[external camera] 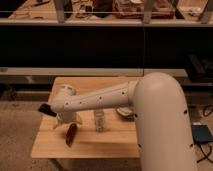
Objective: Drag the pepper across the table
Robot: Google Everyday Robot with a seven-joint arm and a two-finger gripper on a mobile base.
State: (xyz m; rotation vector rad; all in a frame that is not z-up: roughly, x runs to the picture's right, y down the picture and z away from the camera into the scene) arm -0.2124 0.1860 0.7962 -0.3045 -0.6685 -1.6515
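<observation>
The gripper (69,120) is hanging just beyond the far end of the pepper (71,134), jaws spread wide and gripping nothing. The pepper is lying near the table's (50,147) left front, its long axis running roughly near-to-far. The wrist is shadowing the fingertips, so I cannot tell whether they are touching it.

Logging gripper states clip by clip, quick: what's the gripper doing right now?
Gripper: open, holding nothing, close over the slim dark red pepper on the light wooden table.
</observation>
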